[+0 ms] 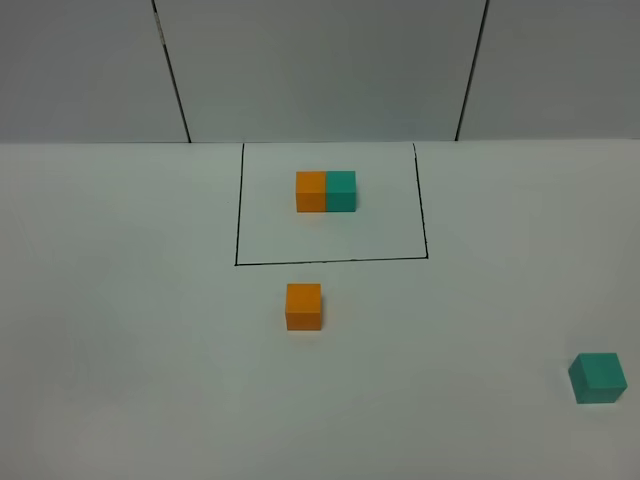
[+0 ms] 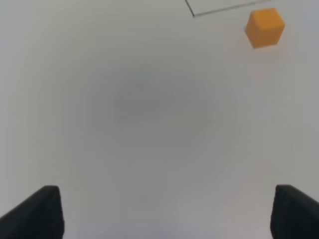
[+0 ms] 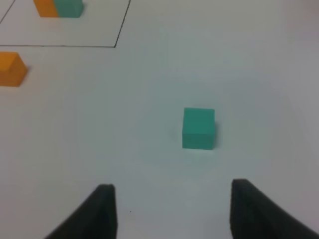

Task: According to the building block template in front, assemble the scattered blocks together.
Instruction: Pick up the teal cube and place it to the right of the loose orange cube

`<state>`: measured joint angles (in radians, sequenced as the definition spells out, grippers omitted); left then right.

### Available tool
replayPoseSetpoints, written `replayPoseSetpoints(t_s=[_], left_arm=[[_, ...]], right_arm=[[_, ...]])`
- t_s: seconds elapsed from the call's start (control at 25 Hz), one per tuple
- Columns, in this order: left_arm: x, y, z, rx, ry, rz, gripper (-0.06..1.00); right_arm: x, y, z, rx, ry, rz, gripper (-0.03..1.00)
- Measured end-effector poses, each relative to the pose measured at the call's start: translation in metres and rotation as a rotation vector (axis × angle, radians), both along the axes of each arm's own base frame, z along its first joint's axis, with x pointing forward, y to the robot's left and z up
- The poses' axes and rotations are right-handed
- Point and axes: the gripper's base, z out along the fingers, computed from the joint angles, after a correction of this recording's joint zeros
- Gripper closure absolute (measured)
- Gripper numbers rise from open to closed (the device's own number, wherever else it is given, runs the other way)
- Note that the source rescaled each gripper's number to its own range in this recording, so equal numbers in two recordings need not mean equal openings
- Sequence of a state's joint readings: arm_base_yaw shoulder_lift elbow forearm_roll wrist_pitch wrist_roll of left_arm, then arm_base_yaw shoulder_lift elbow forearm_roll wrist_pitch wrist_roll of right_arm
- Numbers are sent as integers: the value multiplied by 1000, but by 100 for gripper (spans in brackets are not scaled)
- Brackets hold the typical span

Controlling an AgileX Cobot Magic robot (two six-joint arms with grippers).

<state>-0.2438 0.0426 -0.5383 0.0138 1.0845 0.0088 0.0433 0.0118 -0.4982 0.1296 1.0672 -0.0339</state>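
Left fingers [image 2: 35, 214] were spread wide, empty. The orange cube [image 1: 303, 306] was set just before the frame [image 1: 330, 261]; inside, the template [image 1: 325, 191] was laid crosswise, orange left. The teal cube [image 1: 598, 378], far right, was faced by parted, empty right fingers [image 3: 102, 214].

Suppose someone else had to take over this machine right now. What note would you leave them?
Left gripper: open, empty, over bare table; the loose orange cube is some way off.
Right gripper: open, empty; the loose teal cube is close ahead, not touched.
Template pair: orange left, teal right, joined, inside the black-lined rectangle.
The orange cube sits just outside the rectangle's near line; the teal cube lies far to the right.
Done: nothing joined yet.
Left: grasp the teal cube and set it against the orange cube's right side.
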Motion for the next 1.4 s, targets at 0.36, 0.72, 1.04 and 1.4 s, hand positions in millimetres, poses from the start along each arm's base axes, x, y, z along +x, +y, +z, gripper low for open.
replayPoseSetpoints(t_s=[0.36, 0.72, 1.04, 1.4], left_arm=[[-2, 1, -7, 4, -45, -5, 14], [-2, 4, -7, 27, -52, 20, 19], [-2, 3, -7, 29, -51, 140, 23], [-3, 2, -7, 21, -49, 202, 24]], right_arm=[[0, 0, 0, -1, 2, 1, 24], [37, 11, -2, 29, 233, 97, -3], [105, 13, -7, -6, 445, 114, -3], [187, 16, -7, -11, 621, 108, -3]])
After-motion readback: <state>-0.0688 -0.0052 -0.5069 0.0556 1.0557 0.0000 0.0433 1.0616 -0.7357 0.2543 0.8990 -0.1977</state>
